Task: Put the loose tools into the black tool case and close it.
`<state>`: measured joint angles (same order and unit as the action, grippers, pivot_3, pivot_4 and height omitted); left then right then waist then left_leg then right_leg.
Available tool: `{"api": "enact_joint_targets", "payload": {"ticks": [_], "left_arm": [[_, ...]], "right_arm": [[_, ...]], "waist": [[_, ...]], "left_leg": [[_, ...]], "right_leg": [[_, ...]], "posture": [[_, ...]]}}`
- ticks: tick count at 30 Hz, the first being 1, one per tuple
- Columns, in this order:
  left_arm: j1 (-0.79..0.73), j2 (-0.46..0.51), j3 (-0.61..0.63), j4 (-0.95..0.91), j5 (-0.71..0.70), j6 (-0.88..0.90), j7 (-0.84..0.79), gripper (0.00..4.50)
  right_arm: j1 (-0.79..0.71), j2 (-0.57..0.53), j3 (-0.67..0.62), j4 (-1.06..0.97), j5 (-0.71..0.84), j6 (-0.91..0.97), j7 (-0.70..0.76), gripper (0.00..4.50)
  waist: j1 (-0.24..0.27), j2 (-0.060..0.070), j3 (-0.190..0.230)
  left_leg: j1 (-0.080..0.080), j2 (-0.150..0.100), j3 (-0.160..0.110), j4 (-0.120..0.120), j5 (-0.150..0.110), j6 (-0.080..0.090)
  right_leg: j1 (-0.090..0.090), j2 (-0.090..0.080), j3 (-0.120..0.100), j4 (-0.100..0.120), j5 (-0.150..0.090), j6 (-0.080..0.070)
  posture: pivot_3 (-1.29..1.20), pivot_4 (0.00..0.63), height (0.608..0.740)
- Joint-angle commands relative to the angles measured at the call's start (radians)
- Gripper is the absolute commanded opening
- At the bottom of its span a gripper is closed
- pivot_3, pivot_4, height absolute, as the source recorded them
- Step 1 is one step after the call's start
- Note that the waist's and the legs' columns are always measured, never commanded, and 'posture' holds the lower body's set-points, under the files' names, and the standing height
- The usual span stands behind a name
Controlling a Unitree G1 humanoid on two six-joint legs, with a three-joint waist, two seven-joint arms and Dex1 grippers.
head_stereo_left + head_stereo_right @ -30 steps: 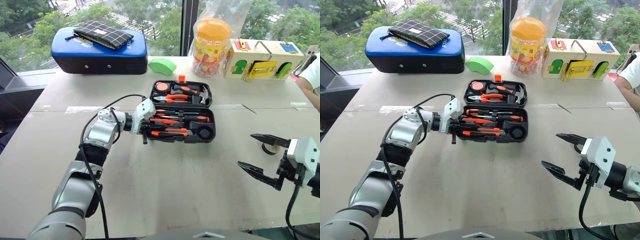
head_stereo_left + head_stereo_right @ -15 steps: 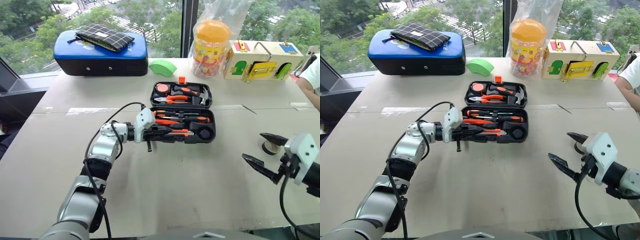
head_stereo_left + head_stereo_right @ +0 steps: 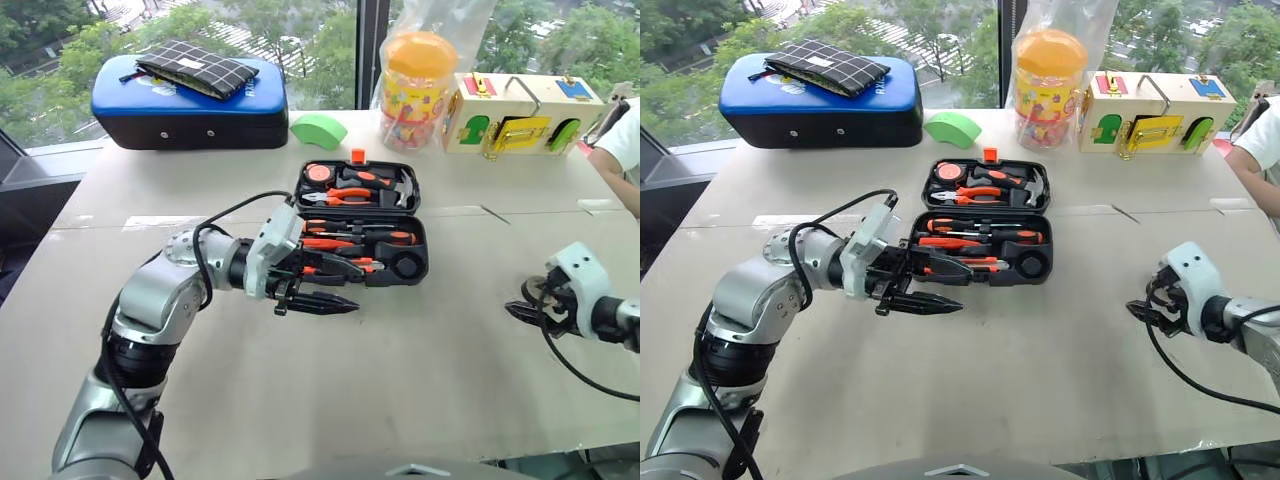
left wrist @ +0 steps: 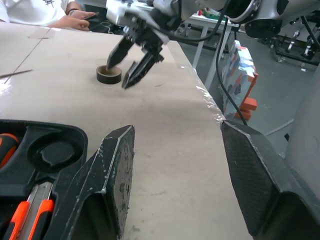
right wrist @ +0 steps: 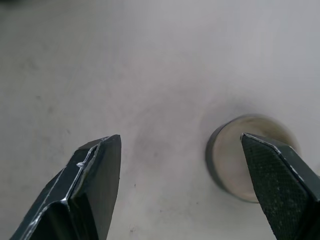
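- The small black moulded-plastic tool case (image 3: 362,221) lies open near the middle of the pale bench (image 3: 400,370), its lid laid flat on the far side with an orange latch (image 3: 359,156) at the far edge.
- Orange-and-black hand tools (image 3: 345,241) lie in the shaped recesses of the near half; pliers and other tools sit in the lid half.
- The left tool (image 3: 330,285), on a silver arm, points across toward the robot's right just in front of the case's near left corner. Its two black fingers (image 4: 112,172) stand apart with nothing between them; one of them crosses the case's near edge.
- The right tool (image 3: 1146,305) is low over the bench at the right, well apart from the case. Its fingers (image 5: 95,177) are spread and empty, and one of them hangs over a brown tape roll (image 5: 247,157) that lies flat on the bench.
- Along the far edge by the window stand a larger black case with a blue top (image 3: 190,105), bearing a black checked pouch (image 3: 195,70), a green rounded block (image 3: 318,130), a clear jar with an orange lid (image 3: 418,80) and a pale wooden latch box (image 3: 520,112).
- A person's arm in a white sleeve (image 3: 620,150) rests at the far right edge of the bench.
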<state>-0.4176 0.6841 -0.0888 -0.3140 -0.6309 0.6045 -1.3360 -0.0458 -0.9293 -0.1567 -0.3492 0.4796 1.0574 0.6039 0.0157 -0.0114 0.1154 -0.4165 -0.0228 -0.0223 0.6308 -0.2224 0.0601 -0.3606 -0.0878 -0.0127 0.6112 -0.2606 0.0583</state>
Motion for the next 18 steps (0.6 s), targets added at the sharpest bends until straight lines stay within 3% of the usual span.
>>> {"api": "enact_joint_targets", "payload": {"ticks": [1,3,4,5,7,13,18], "left_arm": [[0.014,-0.005,0.015,-0.065,-0.025,0.005,0.045,2.77],[0.027,-0.006,0.015,-0.078,-0.028,0.006,0.063,2.77],[0.029,-0.008,0.014,-0.079,-0.027,0.004,0.070,2.77],[0.033,-0.010,0.016,-0.078,-0.026,0.001,0.078,2.77],[0.037,-0.014,0.015,-0.069,-0.022,-0.006,0.086,2.77],[0.096,0.012,0.058,-0.055,-0.023,-0.020,0.104,2.77],[0.222,0.039,0.172,-0.095,-0.075,0.010,0.164,2.77]], "right_arm": [[-0.054,-0.011,0.043,0.073,-0.053,0.010,-0.018,2.44],[-0.067,-0.014,0.054,0.100,-0.066,0.000,-0.012,1.43],[-0.068,-0.019,0.059,0.104,-0.072,-0.014,-0.003,1.21],[-0.067,-0.022,0.058,0.101,-0.073,-0.017,0.001,0.55],[-0.062,-0.032,0.052,0.085,-0.072,-0.026,0.012,0.05],[-0.137,-0.046,0.041,-0.097,0.007,-0.046,0.100,0.05],[-0.400,0.085,0.175,-0.132,0.051,0.072,0.053,0.05]], "waist": [[0.000,-0.001,0.001],[0.001,-0.001,0.000],[0.001,-0.002,0.001],[0.000,-0.002,0.001],[0.001,-0.002,0.001],[-0.003,0.000,0.002],[-0.020,-0.003,0.003]], "left_leg": [[0.000,0.000,0.000,0.000,0.000,0.000],[0.000,0.000,0.000,0.000,0.000,0.000],[0.000,0.000,0.000,0.000,0.000,0.000],[0.000,0.000,0.000,0.000,0.000,0.000],[0.000,0.000,0.000,0.001,0.000,0.000],[0.000,0.000,0.000,0.001,0.000,0.000],[0.002,0.005,-0.001,-0.001,0.000,0.000]], "right_leg": [[0.000,0.000,0.000,0.000,0.000,0.000],[0.001,0.001,-0.001,-0.001,0.000,0.000],[0.001,0.001,-0.001,-0.001,0.000,0.000],[0.001,0.001,-0.001,-0.001,0.000,0.000],[0.001,0.001,0.000,-0.001,0.000,0.000],[0.001,0.002,0.000,-0.001,0.000,0.000],[0.000,0.006,0.000,-0.001,0.000,0.000]], "posture": [[0.00,0.150,0.740],[0.00,0.150,0.740],[0.00,0.150,0.740],[0.00,0.150,0.740],[0.00,0.150,0.740],[0.00,0.150,0.740],[0.00,0.150,0.740]]}}
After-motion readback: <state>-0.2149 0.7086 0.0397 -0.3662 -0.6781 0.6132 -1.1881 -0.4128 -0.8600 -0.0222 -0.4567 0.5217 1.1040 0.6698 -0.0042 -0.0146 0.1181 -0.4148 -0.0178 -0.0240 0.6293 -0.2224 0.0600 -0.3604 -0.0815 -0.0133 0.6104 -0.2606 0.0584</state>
